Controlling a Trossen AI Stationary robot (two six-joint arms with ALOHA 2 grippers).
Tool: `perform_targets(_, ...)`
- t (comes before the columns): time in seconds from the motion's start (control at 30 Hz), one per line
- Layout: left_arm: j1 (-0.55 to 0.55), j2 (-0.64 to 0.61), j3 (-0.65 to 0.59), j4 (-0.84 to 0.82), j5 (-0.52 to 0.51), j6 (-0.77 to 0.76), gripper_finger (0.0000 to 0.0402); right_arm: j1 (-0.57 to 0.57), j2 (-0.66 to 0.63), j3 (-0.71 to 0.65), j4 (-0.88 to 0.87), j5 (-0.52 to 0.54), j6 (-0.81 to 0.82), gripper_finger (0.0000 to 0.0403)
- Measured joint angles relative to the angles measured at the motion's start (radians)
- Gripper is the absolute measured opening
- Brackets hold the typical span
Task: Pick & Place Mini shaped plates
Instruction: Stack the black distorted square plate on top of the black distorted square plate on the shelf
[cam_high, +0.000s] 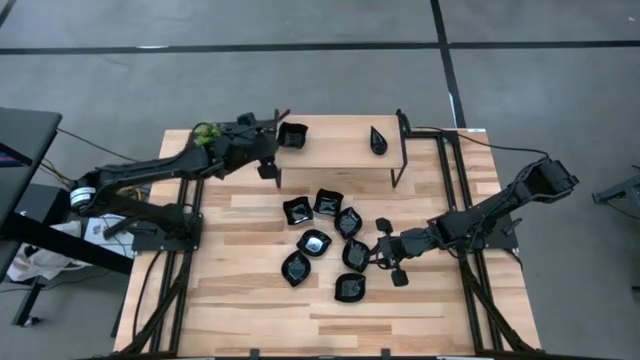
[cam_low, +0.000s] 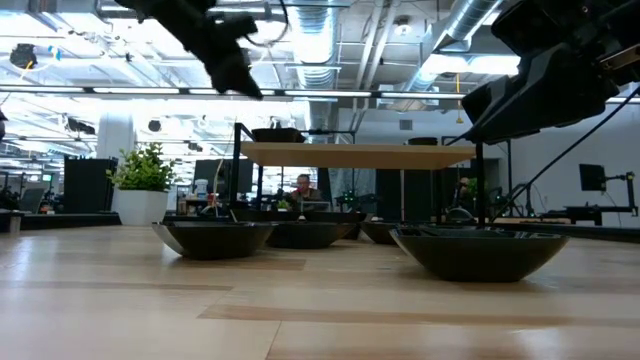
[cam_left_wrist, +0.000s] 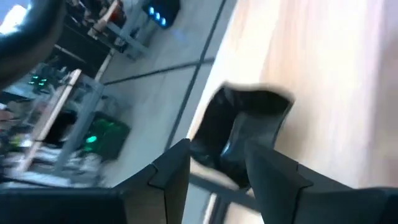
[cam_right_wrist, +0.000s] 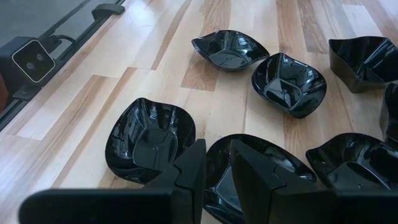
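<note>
A low wooden shelf (cam_high: 340, 148) stands at the top centre of the table (cam_high: 250, 310). The mini shaped plates (cam_high: 325, 245) cluster mid-frame, one square plate (cam_high: 292, 135) on the shelf's left end. They look light, stiff, glossy and slippery, so I'd pinch a rim. The left gripper (cam_high: 272, 128), fingers apart, sits beside that plate and grips nothing. The right gripper (cam_high: 378, 258) hovers low, fingers narrowly parted and empty.

No text, label, brand, number or sign can be read in any of the views. Nothing legible stands on the table, the black dishes, the arms or the room behind.
</note>
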Motion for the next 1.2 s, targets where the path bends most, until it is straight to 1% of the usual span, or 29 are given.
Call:
perform_targets(0.07, -0.020, -0.045, 0.000, -0.007, 0.062, -0.097, 0.0155, 0.000, 0.000, 0.000, 0.000, 0.000, 0.000, 0.0070)
perform_targets(0.1, -0.033, -0.067, 0.000, -0.011, 0.121, -0.148, 0.0155, 0.000, 0.000, 0.000, -0.001, 0.000, 0.000, 0.0070)
perform_targets(0.2, -0.077, -0.122, -0.014, -0.030, 0.390, -0.276, 0.0151, 0.000, 0.000, 0.000, -0.003, 0.000, 0.000, 0.0070)
perform_targets(0.23, -0.099, -0.132, -0.029, -0.031, 0.456, -0.322, 0.0149, 0.000, 0.000, 0.000, -0.003, 0.000, 0.000, 0.0070)
perform_targets(0.27, -0.125, -0.135, -0.047, -0.032, 0.500, -0.365, 0.0146, 0.000, 0.000, 0.000, -0.003, 0.000, 0.000, 0.0070)
perform_targets(0.3, -0.157, -0.135, -0.069, -0.034, 0.517, -0.392, 0.0143, 0.000, 0.000, 0.000, -0.003, 0.000, 0.004, 0.0070)
perform_targets(0.4, -0.269, -0.127, -0.156, -0.038, 0.503, -0.401, 0.0134, 0.000, 0.000, 0.000, -0.003, 0.000, 0.008, 0.0070)
perform_targets(0.47, -0.345, -0.110, -0.214, -0.021, 0.460, -0.430, 0.0129, 0.000, 0.004, 0.000, 0.000, 0.000, 0.008, 0.0070)
perform_targets(0.53, -0.410, -0.087, -0.262, 0.037, 0.414, -0.490, 0.0125, 0.000, 0.005, 0.000, 0.002, 0.000, 0.008, 0.0070)
perform_targets(0.63, -0.507, -0.045, -0.307, 0.152, 0.327, -0.517, 0.0122, 0.000, 0.005, 0.000, 0.009, 0.000, 0.008, 0.0070)
perform_targets(0.73, -0.574, 0.020, -0.322, 0.157, 0.206, -0.442, 0.0120, 0.000, 0.005, 0.000, 0.016, 0.000, 0.008, 0.0070)
perform_targets(0.8, -0.594, 0.066, -0.323, 0.170, 0.140, -0.407, 0.0120, 0.000, 0.005, 0.000, 0.017, 0.001, 0.008, 0.0070)
perform_targets(0.9, -0.594, 0.127, -0.323, 0.191, 0.102, -0.424, 0.0122, 0.000, 0.005, 0.000, 0.018, 0.001, 0.008, 0.0070)
perform_targets(1.0, -0.574, 0.160, -0.323, 0.264, 0.102, -0.518, 0.0122, 0.000, 0.005, 0.000, 0.017, 0.001, 0.008, 0.0070)
perform_targets(1.07, -0.560, 0.169, -0.323, 0.296, 0.122, -0.567, 0.0122, 0.000, 0.005, 0.000, 0.017, 0.001, 0.008, 0.0070)
perform_targets(1.2, -0.536, 0.172, -0.323, 0.328, 0.166, -0.598, 0.0122, 0.000, 0.005, 0.000, 0.016, 0.004, 0.008, 0.0070)
